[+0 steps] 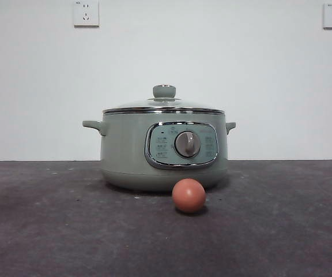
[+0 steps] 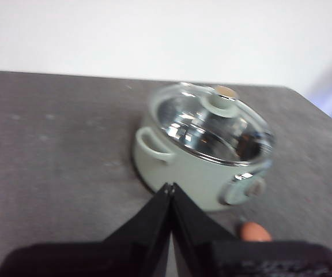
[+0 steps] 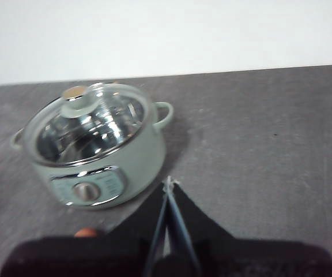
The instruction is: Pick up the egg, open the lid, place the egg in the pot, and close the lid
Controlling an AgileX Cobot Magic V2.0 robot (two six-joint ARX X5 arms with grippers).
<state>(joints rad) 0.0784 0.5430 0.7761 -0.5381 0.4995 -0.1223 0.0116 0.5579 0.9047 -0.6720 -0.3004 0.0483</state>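
Observation:
The sage-green pot [image 1: 125,156] stands on the dark table with its glass lid [image 1: 163,106] on it, green knob on top. The orange-brown egg [image 1: 188,195] lies on the table just in front of the pot, below its dial. In the left wrist view the pot [image 2: 183,170], lid [image 2: 212,124] and egg [image 2: 255,232] show; my left gripper [image 2: 170,187] is shut and empty, held back from the pot. In the right wrist view the pot [image 3: 137,161], lid [image 3: 91,130] and a sliver of the egg [image 3: 86,232] show; my right gripper [image 3: 169,182] is shut and empty, apart from the pot.
The dark grey table [image 1: 51,231] reaches back to a white wall with two sockets [image 1: 86,13]. No arm shows in the front view.

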